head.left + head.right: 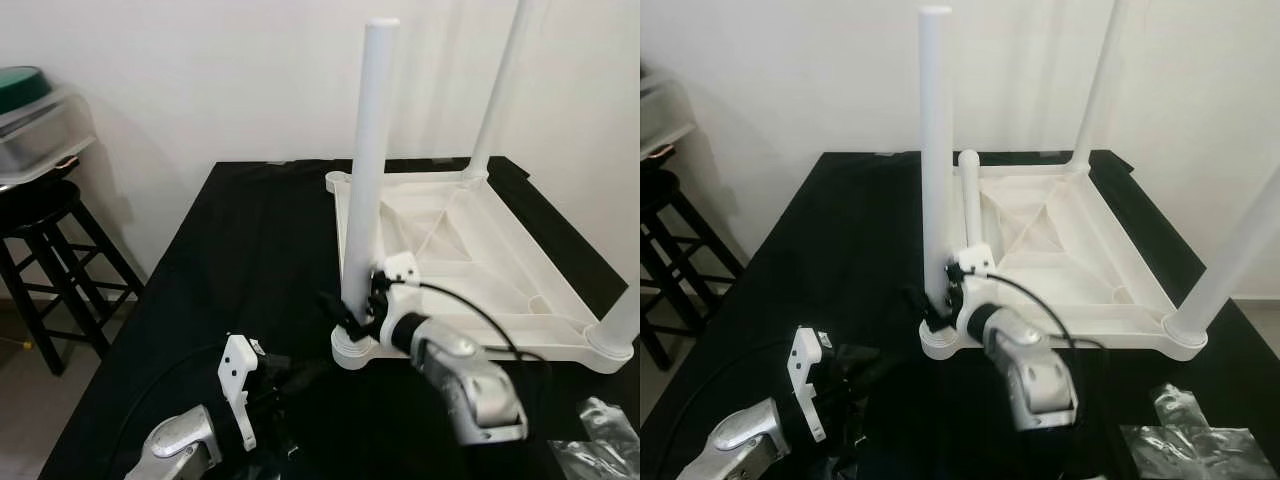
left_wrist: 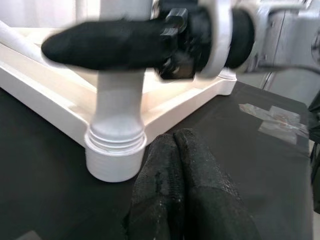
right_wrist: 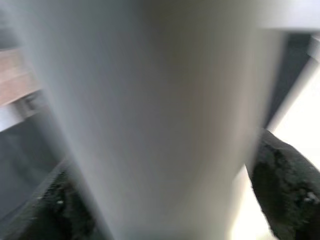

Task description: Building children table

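Right pincer (image 1: 352, 312) clamps one of three upright legs (image 1: 366, 170); left pincer (image 2: 182, 195) pressed together.

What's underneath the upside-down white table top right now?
The table top lies flat on a black work surface, which shows all around it. Whatever sits directly beneath is covered. The right gripper clamps the near leg.

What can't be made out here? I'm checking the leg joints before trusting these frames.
- Near leg: its thread depth in the socket is unclear; the right tool crosses it in the left wrist view.
- Right wrist view: blurred, leg surface unreadable.
- Far right leg: top cut by the frame edge.
- Bag: contents too small to tell.
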`<state>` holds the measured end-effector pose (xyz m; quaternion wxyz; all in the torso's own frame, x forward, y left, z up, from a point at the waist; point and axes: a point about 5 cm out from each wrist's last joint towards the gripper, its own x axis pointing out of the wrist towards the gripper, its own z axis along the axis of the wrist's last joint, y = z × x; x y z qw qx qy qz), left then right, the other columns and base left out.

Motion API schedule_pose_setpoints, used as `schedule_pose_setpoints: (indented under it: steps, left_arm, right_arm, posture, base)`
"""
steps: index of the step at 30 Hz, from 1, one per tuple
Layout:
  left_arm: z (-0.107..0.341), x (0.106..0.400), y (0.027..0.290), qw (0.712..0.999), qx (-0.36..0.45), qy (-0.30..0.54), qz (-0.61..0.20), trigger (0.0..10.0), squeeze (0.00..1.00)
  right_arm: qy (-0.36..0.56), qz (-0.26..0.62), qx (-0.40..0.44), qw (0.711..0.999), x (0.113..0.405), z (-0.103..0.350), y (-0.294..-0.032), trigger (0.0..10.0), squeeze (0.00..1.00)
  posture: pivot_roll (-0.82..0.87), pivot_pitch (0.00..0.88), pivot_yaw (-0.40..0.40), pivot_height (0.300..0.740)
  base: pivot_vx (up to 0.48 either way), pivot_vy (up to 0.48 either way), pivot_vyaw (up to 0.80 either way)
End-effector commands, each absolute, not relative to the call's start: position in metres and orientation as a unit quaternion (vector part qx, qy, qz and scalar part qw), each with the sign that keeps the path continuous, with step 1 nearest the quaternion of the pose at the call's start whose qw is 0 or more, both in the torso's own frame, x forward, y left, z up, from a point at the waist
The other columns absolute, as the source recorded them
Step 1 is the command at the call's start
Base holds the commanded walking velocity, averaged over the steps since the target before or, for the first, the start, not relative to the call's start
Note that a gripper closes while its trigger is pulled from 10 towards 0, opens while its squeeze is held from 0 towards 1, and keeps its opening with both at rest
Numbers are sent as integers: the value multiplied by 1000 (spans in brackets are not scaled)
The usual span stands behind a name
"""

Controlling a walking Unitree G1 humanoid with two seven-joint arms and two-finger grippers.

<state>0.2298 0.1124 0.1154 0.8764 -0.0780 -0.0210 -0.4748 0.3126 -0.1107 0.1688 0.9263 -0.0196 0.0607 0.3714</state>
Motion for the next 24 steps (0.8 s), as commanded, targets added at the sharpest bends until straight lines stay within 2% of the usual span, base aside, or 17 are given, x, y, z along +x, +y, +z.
schedule_pose_setpoints:
  steps: [1, 2, 3, 4, 10, 11, 12, 13, 24]
  left_arm:
    - [111, 231, 113, 879, -69, -9, -472, 10000, 0]
    - [111, 232, 113, 879, -67, -9, -472, 10000, 0]
    - [111, 232, 113, 879, -67, -9, -472, 10000, 0]
    - [110, 232, 112, 880, -66, -9, -471, 10000, 0]
    - [110, 234, 111, 881, -67, -8, -469, 10000, 0]
    - [110, 234, 111, 881, -67, -8, -469, 10000, 0]
    - [110, 234, 111, 880, -67, -8, -469, 10000, 0]
    - [110, 234, 111, 880, -67, -8, -470, 10000, 0]
    - [109, 233, 111, 880, -69, -6, -471, 10000, 0]
  right_arm:
    - [40, 468, -51, 881, 313, 173, -112, 10000, 0]
    - [38, 498, -69, 864, 315, 175, -116, 10000, 0]
    - [38, 498, -69, 864, 315, 175, -116, 10000, 0]
    - [45, 522, -70, 849, 319, 176, -120, 10000, 0]
    - [81, 559, -58, 823, 334, 171, -130, 10000, 0]
    - [86, 562, -58, 820, 336, 170, -133, 9490, 0]
    - [89, 563, -49, 820, 338, 169, -135, 2980, 0]
    - [91, 564, -37, 820, 340, 169, -136, 0, 0]
    - [89, 568, -35, 818, 340, 162, -146, 0, 0]
  posture:
    - [-42, 0, 11, 740]
    - [-42, 0, 11, 740]
    - [-42, 0, 11, 740]
    - [-38, 0, 11, 740]
    - [-26, 0, 5, 740]
    - [-23, 0, 3, 740]
    - [-19, 0, 1, 740]
    - [-21, 0, 2, 740]
    - [-24, 0, -1, 740]
  base:
    - [0, 0, 0]
    - [0, 0, 0]
    - [0, 0, 0]
    - [0, 0, 0]
    - [0, 0, 0]
    - [0, 0, 0]
    - [0, 0, 0]
    - [0, 0, 0]
    - [0, 0, 0]
